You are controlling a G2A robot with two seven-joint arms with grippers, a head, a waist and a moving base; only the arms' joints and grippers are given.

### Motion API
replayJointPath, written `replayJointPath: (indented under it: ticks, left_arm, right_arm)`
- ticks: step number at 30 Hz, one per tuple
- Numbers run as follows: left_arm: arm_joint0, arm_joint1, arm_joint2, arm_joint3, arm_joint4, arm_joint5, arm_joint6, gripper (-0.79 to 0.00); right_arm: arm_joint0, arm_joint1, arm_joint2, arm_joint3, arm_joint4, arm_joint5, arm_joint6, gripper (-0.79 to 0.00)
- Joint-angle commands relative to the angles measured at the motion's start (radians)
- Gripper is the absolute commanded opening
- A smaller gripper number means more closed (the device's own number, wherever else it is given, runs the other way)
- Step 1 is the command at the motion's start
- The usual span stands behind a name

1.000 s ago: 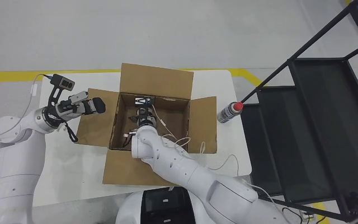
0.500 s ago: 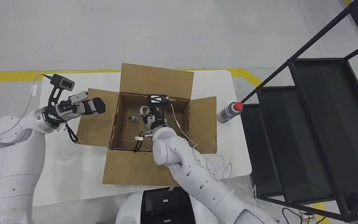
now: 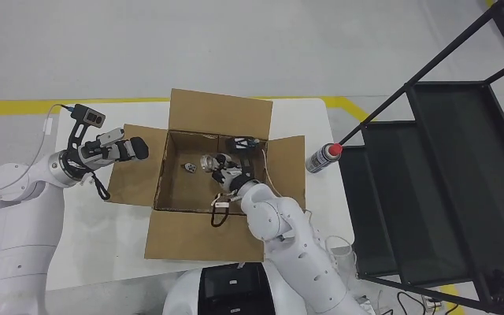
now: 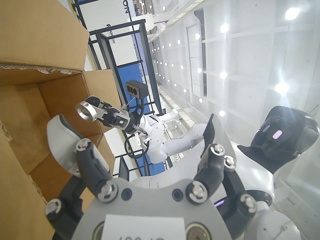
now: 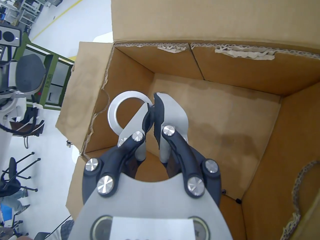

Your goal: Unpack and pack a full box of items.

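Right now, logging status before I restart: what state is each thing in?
Box: open, flaps folded out.
Can: upright on the table, beside the box.
Left gripper: jaws open, empty.
Right gripper: jaws shut, over the box's inside.

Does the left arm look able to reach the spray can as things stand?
Probably not: the left gripper hangs over one flap of the box, the spray can stands beyond the opposite flap, with the right arm between.
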State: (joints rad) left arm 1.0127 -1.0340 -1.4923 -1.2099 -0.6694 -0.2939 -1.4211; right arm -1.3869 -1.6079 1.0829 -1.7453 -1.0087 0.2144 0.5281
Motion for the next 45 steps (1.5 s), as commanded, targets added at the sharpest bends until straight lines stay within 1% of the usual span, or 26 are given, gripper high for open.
replayJointPath:
  ticks: [1, 5, 25, 29, 33, 35, 39, 45]
  left_arm:
    - [0.0, 0.0, 0.0, 0.0, 0.0, 0.0, 0.0, 0.0]
    - [0.0, 0.0, 0.0, 0.0, 0.0, 0.0, 0.0, 0.0]
    - [0.0, 0.0, 0.0, 0.0, 0.0, 0.0, 0.0, 0.0]
    - [0.0, 0.0, 0.0, 0.0, 0.0, 0.0, 0.0, 0.0]
    - [0.0, 0.0, 0.0, 0.0, 0.0, 0.0, 0.0, 0.0]
    - [0.0, 0.0, 0.0, 0.0, 0.0, 0.0, 0.0, 0.0]
    - [0.0, 0.0, 0.0, 0.0, 0.0, 0.0, 0.0, 0.0]
    - [0.0, 0.0, 0.0, 0.0, 0.0, 0.0, 0.0, 0.0]
  right_arm:
    - [-0.009, 0.004, 0.013, -0.012, 0.032, -0.029, 0.008, -0.785]
    - [-0.022, 0.009, 0.034, -0.021, 0.108, -0.079, 0.03, -0.785]
    - [-0.022, 0.009, 0.034, -0.021, 0.108, -0.079, 0.03, -0.785]
    - [-0.031, 0.011, 0.045, -0.038, 0.175, -0.092, 0.032, -0.785]
    - [-0.062, 0.02, 0.096, -0.106, 0.28, -0.116, 0.072, -0.785]
    - [-0.088, 0.029, 0.13, -0.157, 0.289, -0.143, 0.093, -0.785]
    - [-0.172, 0.048, 0.204, -0.272, 0.314, -0.19, 0.123, -0.785]
    - [-0.313, 0.071, 0.341, -0.422, 0.468, -0.262, 0.153, -0.785]
